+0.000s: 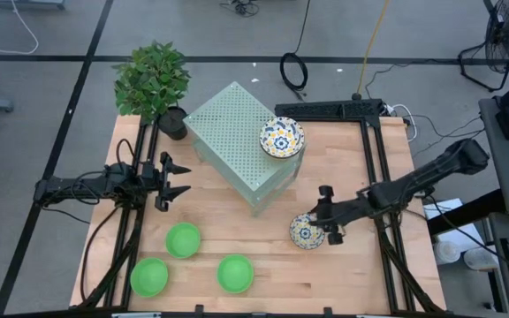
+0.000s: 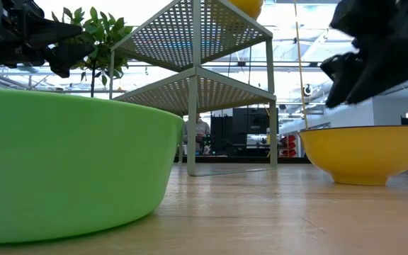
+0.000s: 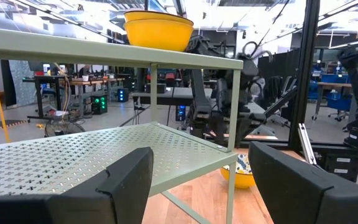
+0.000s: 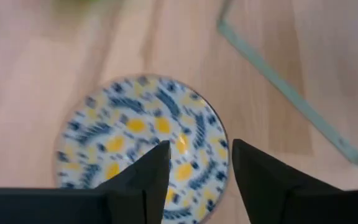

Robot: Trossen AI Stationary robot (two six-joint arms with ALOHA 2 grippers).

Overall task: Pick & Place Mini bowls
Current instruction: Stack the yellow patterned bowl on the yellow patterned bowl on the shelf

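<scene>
Three plain green bowls [image 1: 183, 239], [image 1: 149, 276], [image 1: 235, 273] sit upright on the table near its near-left corner. A floral bowl [image 1: 282, 137] stands on top of the pale green perforated shelf; in the left wrist view it [image 3: 157, 28] looks like two stacked, yellow outside. Another floral bowl [image 1: 306, 232] [image 4: 138, 140] rests on the table to the right of the shelf. My right gripper [image 1: 323, 221] [image 4: 201, 155] hovers open just above this bowl's rim, one finger over the inside, one outside. My left gripper [image 1: 184, 179] [image 3: 201, 155] waits open to the left of the shelf.
The perforated shelf [image 1: 237, 141] stands mid-table with a lower tier [image 3: 104, 155]. A potted plant [image 1: 153, 81] stands at the far-left corner. Black frame rails [image 1: 374, 168] run along both table sides. Bare wood [image 1: 360, 283] lies at the near right.
</scene>
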